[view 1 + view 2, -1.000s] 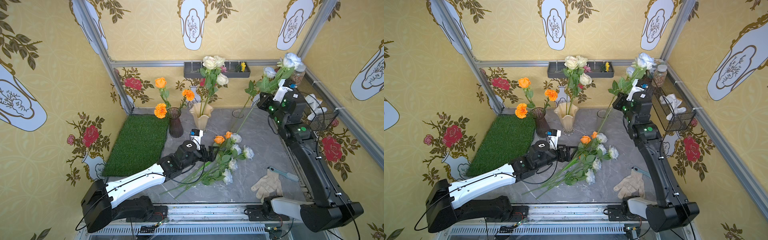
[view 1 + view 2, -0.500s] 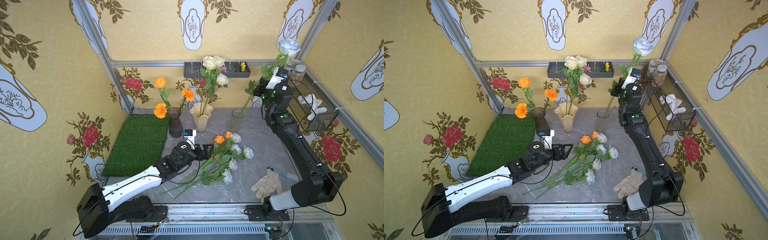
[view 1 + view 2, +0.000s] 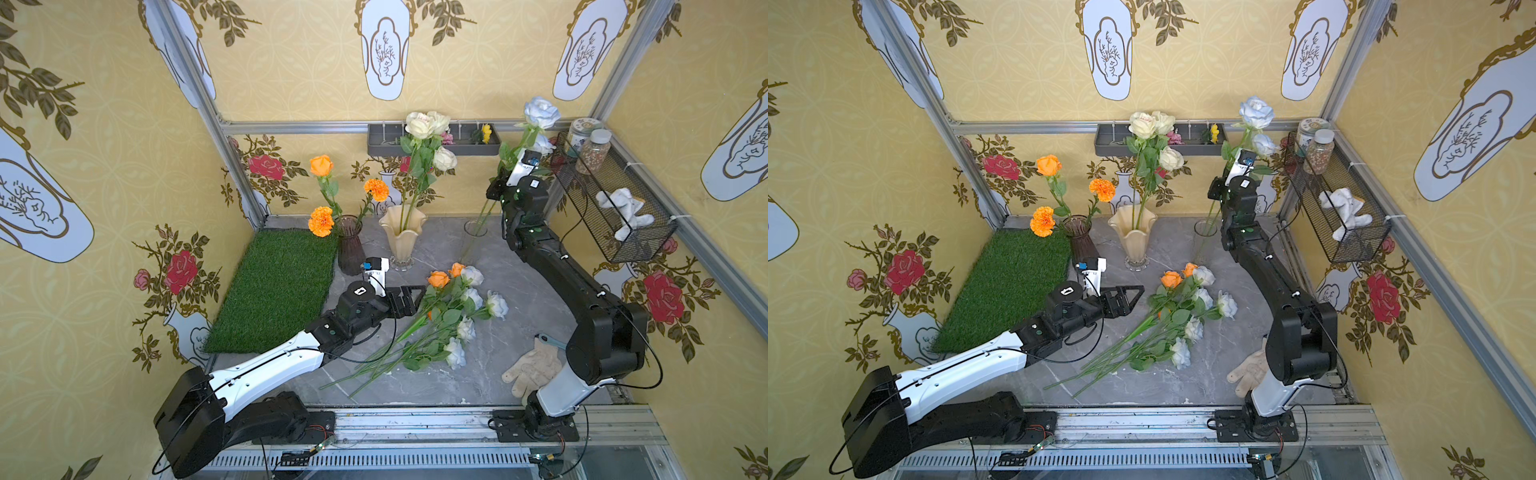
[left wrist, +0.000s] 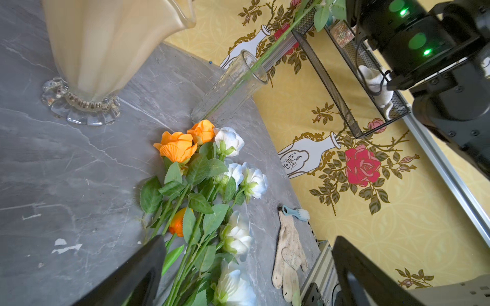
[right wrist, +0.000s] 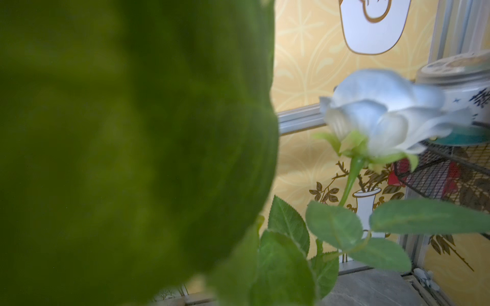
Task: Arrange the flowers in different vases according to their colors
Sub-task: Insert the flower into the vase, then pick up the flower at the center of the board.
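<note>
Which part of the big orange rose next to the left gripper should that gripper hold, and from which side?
Hold the stem below the bloom of the orange rose. It lies flat on the table, white roses crowding its far side, so the open left gripper likely comes from above, jaws across the stem.

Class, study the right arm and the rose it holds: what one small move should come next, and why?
Probably open the right gripper and let go. It is shut on the stem of a pale-blue rose, and in the left wrist view a green stem, seemingly that one, reaches down inside the clear glass cylinder.
</note>
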Tool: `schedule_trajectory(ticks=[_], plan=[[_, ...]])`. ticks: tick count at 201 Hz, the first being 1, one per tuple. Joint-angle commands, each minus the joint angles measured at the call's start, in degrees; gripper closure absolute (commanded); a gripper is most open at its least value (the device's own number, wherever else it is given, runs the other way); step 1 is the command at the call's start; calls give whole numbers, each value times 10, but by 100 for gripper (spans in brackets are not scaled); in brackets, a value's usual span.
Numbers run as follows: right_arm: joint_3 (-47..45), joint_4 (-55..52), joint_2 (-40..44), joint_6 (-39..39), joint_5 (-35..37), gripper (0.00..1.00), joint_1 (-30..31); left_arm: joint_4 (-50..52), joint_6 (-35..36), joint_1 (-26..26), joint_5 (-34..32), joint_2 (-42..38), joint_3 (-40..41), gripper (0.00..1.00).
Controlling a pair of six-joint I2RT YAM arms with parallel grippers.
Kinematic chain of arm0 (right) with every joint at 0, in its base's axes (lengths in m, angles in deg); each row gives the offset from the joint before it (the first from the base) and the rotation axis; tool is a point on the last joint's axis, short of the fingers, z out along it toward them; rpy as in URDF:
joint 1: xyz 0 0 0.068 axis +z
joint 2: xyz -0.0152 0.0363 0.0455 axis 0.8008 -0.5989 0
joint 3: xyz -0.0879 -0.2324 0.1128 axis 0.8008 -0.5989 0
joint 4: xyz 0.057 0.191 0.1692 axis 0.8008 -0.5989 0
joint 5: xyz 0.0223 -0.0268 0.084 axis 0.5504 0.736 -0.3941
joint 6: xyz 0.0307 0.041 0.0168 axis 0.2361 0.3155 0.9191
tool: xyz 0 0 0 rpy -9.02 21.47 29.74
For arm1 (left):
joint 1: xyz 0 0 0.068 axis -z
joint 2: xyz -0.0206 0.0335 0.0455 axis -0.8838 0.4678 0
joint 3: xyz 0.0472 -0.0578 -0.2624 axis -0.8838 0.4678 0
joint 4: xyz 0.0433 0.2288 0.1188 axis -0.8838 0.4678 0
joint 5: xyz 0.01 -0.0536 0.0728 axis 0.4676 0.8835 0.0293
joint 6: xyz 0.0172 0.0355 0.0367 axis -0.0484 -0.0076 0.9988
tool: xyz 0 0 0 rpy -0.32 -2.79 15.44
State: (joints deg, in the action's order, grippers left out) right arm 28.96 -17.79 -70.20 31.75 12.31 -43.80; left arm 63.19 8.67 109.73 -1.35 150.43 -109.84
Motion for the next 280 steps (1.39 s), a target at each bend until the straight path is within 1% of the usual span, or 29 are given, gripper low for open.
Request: schedule_trajectory(ticks=[1, 11, 13, 17, 31, 54, 69, 81, 87, 97, 125, 141, 148, 181, 202, 219, 240, 261, 280], plan=[[-21, 57, -8, -8, 16, 100, 6, -22, -1, -2, 14, 5, -1, 0], [-29, 56, -12, -6, 18, 100, 9, -23, -2, -3, 15, 6, -1, 0], [-30, 57, -13, -6, 18, 98, 9, -24, -2, -3, 16, 6, -1, 0], [-32, 54, -15, -6, 20, 92, 11, -24, -2, -4, 16, 7, -1, 0], [-37, 43, -17, -8, 32, 65, 17, -26, -3, -6, 19, 11, -2, 0], [-47, 29, -2, -11, 44, 38, 26, -27, -5, -8, 23, 17, -5, 0], [-50, 10, 18, -14, 51, 30, 32, -26, -5, -8, 26, 20, -8, 0], [-50, -16, 39, -12, 53, 27, 34, -26, -5, -8, 29, 21, -9, 0], [-50, -32, 51, -6, 55, 22, 35, -26, -5, -8, 31, 21, -9, 0], [-49, -62, 71, 11, 54, 17, 35, -27, -5, -8, 32, 20, -7, 1], [-41, -171, 132, 58, 52, 15, 39, -28, -4, -9, 39, 21, -8, 6], [-34, -249, 169, 96, 47, 11, 44, -28, -4, -9, 43, 20, -8, 7], [-30, -299, 185, 117, 39, 9, 45, -28, -4, -9, 44, 19, -7, 7], [-19, -499, 243, 204, -35, 8, 55, -19, -6, -9, 52, 26, -13, 6], [-47, -581, 267, 244, -82, 11, 84, -1, -8, -8, 61, 41, -29, 6], [-86, -618, 274, 284, -97, 15, 124, 9, -11, -8, 61, 48, -36, 7], [-130, -638, 263, 336, -97, 23, 173, 14, -14, -8, 57, 50, -38, 8], [-168, -628, 242, 392, -84, 32, 221, 17, -15, -9, 55, 48, -37, 9], [-207, -598, 215, 437, -93, 33, 242, 24, -16, -8, 54, 42, -35, 11]])
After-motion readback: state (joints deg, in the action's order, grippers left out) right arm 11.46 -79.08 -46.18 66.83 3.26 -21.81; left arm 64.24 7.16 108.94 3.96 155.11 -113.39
